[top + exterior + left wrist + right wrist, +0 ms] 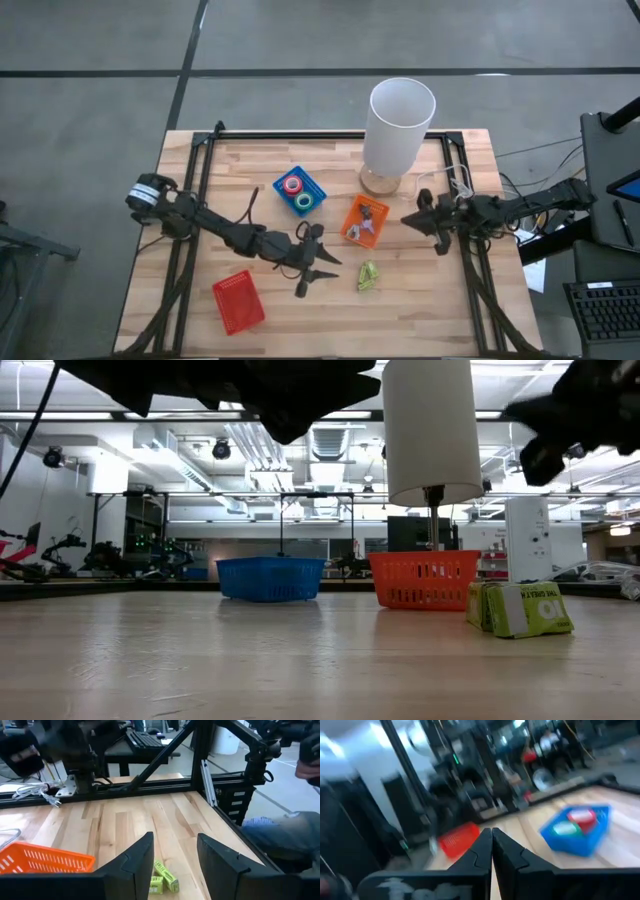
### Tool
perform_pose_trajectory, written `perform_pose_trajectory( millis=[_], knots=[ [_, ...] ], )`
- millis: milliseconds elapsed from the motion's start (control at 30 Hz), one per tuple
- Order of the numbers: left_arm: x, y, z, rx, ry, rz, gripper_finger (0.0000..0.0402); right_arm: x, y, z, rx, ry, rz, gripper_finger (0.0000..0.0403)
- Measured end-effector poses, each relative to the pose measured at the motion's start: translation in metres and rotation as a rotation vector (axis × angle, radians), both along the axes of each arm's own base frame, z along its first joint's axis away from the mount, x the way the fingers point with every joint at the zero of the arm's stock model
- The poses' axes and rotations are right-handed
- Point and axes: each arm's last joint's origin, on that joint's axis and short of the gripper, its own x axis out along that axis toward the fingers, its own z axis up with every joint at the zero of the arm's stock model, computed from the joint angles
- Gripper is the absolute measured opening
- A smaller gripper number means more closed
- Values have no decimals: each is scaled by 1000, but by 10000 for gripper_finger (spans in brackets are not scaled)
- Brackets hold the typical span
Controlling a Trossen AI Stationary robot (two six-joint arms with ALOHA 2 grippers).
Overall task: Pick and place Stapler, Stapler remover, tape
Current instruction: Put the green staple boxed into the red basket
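- The whole table (420,310) is seen from straight above in the high view, both arms included.
- From table-top height, the low view is aimed level across the boards into the room behind; the blue tray (270,577) and orange tray (424,579) are shared with the high view.
- The left wrist view is directed over the green box (165,877) toward the table's edge.
- The blue tray is faced by the right wrist view.

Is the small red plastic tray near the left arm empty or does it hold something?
Empty. From above, the small red plastic tray shows only its bare mesh floor, nothing inside.
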Motion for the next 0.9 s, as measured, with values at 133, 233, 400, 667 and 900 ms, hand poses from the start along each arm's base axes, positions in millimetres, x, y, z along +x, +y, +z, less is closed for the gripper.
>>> perform_pose_trajectory(
  millis=[133,233,400,667,900],
  knots=[
    [0,0,0,0,1,1,153,-1,3,12,78,-115,99,8],
    [0,1,0,2,0,2,153,0,8,14,124,-134,246,8],
    [1,2,0,1,-3,5,153,12,23,1,41,55,308,8],
    [0,2,-2,-2,14,6,153,49,46,-4,103,363,279,8],
    [0,2,-4,-14,41,9,154,99,84,2,-4,594,279,20]
  ],
)
